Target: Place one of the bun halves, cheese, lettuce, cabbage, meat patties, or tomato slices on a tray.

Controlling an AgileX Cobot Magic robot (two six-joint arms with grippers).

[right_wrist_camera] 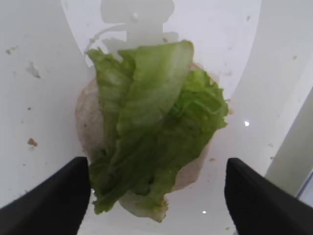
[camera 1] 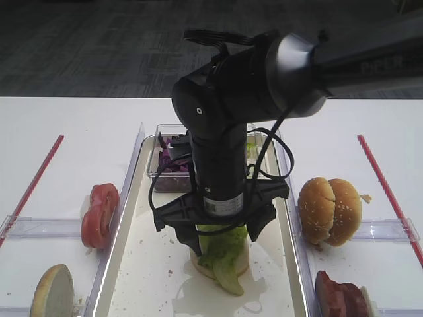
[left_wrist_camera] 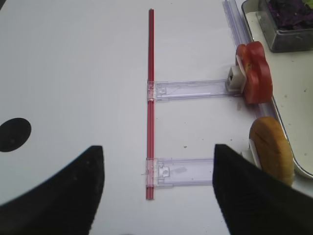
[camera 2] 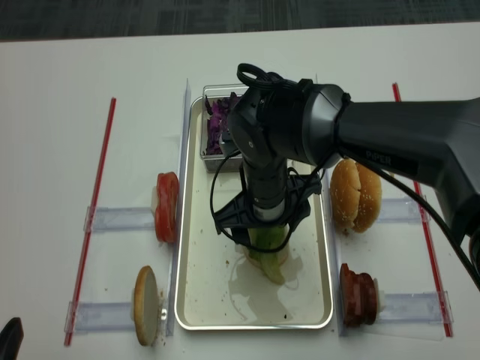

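My right gripper (right_wrist_camera: 156, 196) hangs straight down over the middle of the tray (camera 2: 193, 247), its two dark fingers (right_wrist_camera: 54, 200) spread wide apart with nothing between them. Directly below, and not touched by either finger as far as the wrist view shows, lies the lettuce (right_wrist_camera: 156, 127): light green crinkled leaves draped over the pale cut face of a bun half (right_wrist_camera: 85, 122) that rests on the tray floor, with one leaf trailing off toward the tray's near edge.

I judge this to be the release step: the lettuce appears set down and the fingers have let go. The next move calls for lifting straight up so the fingers clear the floppy leaves without dragging them off the bread.

My left gripper (left_wrist_camera: 156, 186) hovers over the bare left part of the surface, fingers apart and holding nothing.

Outward from the tray: a clear box of purple cabbage (camera 1: 170, 155) sits at its far end. Off the tray's left edge stand tomato slices (camera 1: 100, 214) and another bun half (camera 1: 51, 290). Off its right edge stand sesame bun halves (camera 1: 329, 210) and, nearer the front, meat patties (camera 1: 340, 296).
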